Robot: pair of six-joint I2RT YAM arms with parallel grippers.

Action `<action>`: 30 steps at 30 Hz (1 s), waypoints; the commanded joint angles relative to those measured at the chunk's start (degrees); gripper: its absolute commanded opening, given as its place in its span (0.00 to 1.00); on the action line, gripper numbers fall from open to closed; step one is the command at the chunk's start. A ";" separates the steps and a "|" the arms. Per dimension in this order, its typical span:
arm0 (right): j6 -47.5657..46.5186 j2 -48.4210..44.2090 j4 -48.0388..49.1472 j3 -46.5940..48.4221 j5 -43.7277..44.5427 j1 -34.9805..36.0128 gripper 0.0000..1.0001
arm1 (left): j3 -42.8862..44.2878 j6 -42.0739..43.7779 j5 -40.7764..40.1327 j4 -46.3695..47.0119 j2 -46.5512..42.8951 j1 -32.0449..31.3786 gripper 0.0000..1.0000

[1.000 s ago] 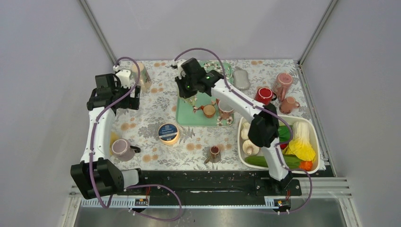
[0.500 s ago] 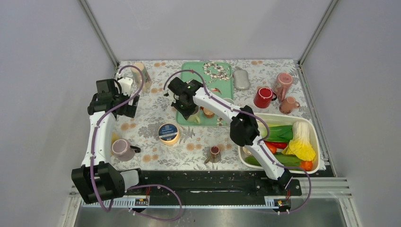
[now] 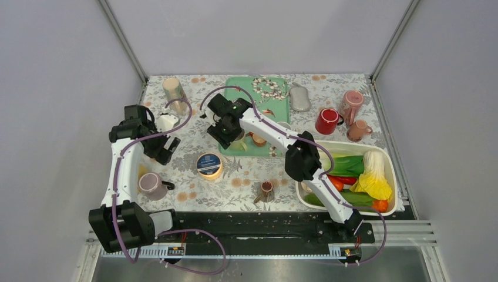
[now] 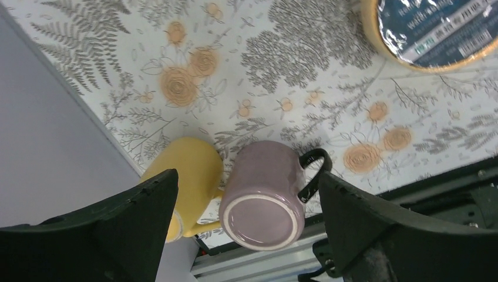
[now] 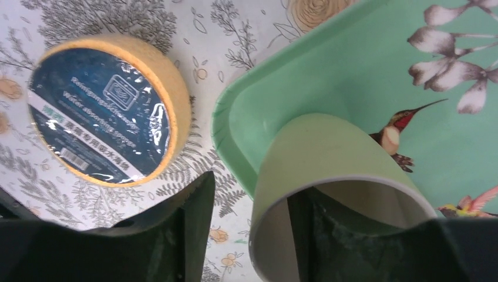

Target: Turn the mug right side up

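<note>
A purple mug point(image 3: 151, 185) stands upside down near the table's front left edge, base up, with its black handle to the right. In the left wrist view the mug point(image 4: 264, 197) lies below and between my fingers. My left gripper point(image 4: 246, 176) is open and empty, well above it point(image 3: 164, 150). My right gripper point(image 5: 252, 194) is open at the green tray's point(image 3: 258, 94) front left corner. One finger is inside a light green cup point(image 5: 329, 153) and the other is outside it, with a gap to the wall.
A yellow mug point(image 4: 188, 176) lies against the purple mug's left side. A round yellow tin point(image 3: 209, 164) sits mid-table and a small brown mug point(image 3: 266, 191) is near the front. Red point(image 3: 327, 120) and pink point(image 3: 351, 103) mugs and a white vegetable tub point(image 3: 352, 144) are on the right.
My left arm has swung from the back left corner forward, towards the purple mug, uncovering a beige cup. My right gripper moved left along the tray earlier and has come down since.
</note>
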 commanded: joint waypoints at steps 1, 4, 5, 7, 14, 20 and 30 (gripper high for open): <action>-0.55 -5.40 5.19 -0.19 -5.16 -0.10 0.60 | 2.82 8.31 4.99 -8.19 -0.80 0.27 0.92; -0.80 -10.95 7.12 -3.13 -6.21 -0.19 0.73 | 4.24 14.39 5.90 -13.57 -0.94 0.26 0.91; -1.05 -12.99 7.45 -4.44 -6.21 -0.15 0.77 | 4.65 17.27 5.87 -15.74 -1.04 0.30 0.91; -2.16 -17.35 8.87 -8.30 -6.04 -0.16 0.84 | 4.95 24.35 5.20 -20.56 -1.24 0.15 0.88; -3.86 -35.05 22.54 -32.15 -2.96 -0.78 0.96 | -6.17 52.40 -3.01 -25.50 -9.55 -0.17 0.87; -2.78 -41.51 25.28 -42.07 -2.90 -2.11 0.97 | -20.50 68.59 -7.39 -17.71 -18.50 -0.18 0.93; -0.74 -42.68 26.44 -45.19 -6.47 -2.42 0.98 | -27.56 67.28 -9.25 4.71 -11.47 -0.17 0.90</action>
